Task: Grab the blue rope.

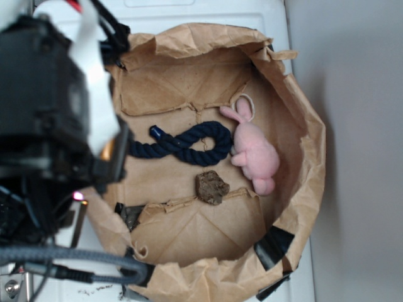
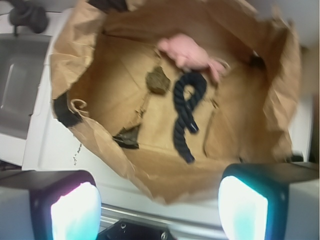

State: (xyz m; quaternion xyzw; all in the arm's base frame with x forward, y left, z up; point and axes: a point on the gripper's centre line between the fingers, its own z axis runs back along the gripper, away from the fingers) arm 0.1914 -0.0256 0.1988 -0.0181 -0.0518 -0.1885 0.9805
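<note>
**A:** Navy cotton, twisted: the blue rope (image 1: 189, 143) lies on the floor of the brown paper bag (image 1: 302, 126), which has been folded down into a shallow basin. One end curls into a closed loop; a glossy capped end (image 1: 155, 132) crosses over the straight run. The loop's far curve is touching or just beside the pink plush rabbit (image 1: 255, 151).

**B:** Gripper state?

**A:** In the wrist view the gripper (image 2: 157, 200) has its two pads wide apart, nothing between them. It sits above and outside the bag's near wall, not yet over the rope.

**B:** Why is the rope an easy target, or not?

**A:** My judgement: the straight tail (image 2: 181, 137) is the better grasp site. Bare paper on both sides of it, so the fingers have room to straddle it. The loop end is crowded by the rabbit, and a brown lump (image 1: 211, 187) lies near the loop on the other side, apart from the rope.

**B:** Edges to watch?

**A:** The crumpled rim (image 2: 150, 187) rises between gripper and rope. Approach likely needs to clear that rim first, then descend. A dark scrap (image 2: 127, 137) lies near the tail's side, though apart from it. In the exterior view the arm hides the tail's far end, so its exact finish there is unconfirmed.
</note>
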